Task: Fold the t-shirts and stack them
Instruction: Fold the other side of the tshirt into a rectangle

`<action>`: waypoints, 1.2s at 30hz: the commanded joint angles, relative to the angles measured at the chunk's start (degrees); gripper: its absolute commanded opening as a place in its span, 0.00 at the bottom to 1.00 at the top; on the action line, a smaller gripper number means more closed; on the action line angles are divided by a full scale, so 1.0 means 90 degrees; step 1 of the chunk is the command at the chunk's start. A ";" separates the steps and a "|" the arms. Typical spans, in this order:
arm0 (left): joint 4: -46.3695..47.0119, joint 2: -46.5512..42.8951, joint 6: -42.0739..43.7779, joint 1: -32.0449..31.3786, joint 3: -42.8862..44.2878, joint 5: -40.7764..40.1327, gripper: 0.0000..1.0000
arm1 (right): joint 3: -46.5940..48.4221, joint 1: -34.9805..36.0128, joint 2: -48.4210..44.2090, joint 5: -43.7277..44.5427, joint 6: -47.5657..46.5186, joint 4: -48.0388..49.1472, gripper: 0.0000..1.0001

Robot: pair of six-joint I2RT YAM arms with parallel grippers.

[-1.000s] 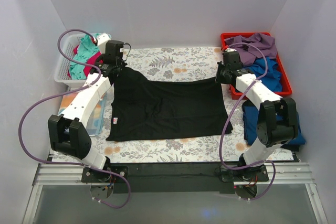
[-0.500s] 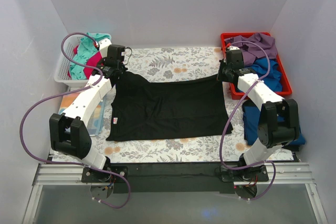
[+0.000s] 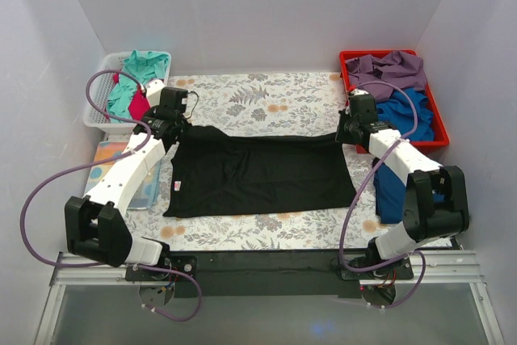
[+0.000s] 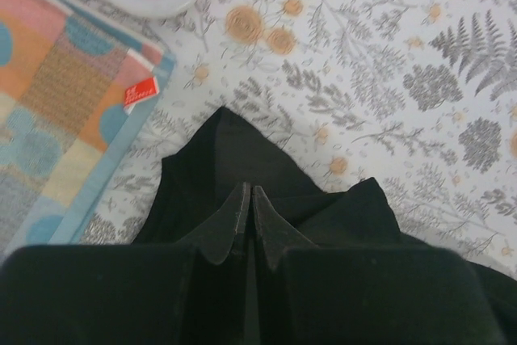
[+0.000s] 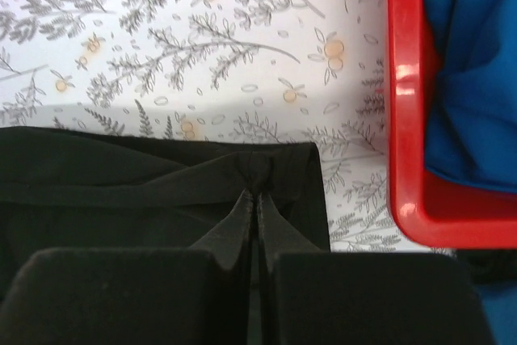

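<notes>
Both grippers have drawn nearer than half a second ago. We see the left gripper [image 4: 250, 193] and right gripper [image 5: 258, 196] pinched closed on the far edge of the black t-shirt [image 3: 258, 175], soft and creased mid-table on the floral sheet [image 3: 275, 103]. A white slatted basket [image 3: 94, 112] flanks left, a glossy red bin [image 3: 435, 111] right.

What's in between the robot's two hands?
The black t-shirt. Its far edge runs straight from the left gripper to the right gripper, and both are pinching it. The top view shows this best.
</notes>
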 commanded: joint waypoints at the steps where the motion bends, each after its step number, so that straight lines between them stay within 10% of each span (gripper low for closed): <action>1: -0.0382 -0.0786 -0.0323 0.0033 -0.0539 0.0047 0.00 | -0.0461 -0.0028 -0.0559 -0.0032 0.0025 0.0156 0.01; 27: -0.1144 -0.1724 -0.1446 0.0033 -0.2551 0.0624 0.00 | -0.2064 -0.0106 -0.1048 0.0281 0.0289 -0.0185 0.01; 36: -0.1467 -0.2571 -0.1720 -0.0015 -0.2473 0.0321 0.25 | -0.2298 -0.0096 -0.1467 0.0330 0.0601 -0.0400 0.45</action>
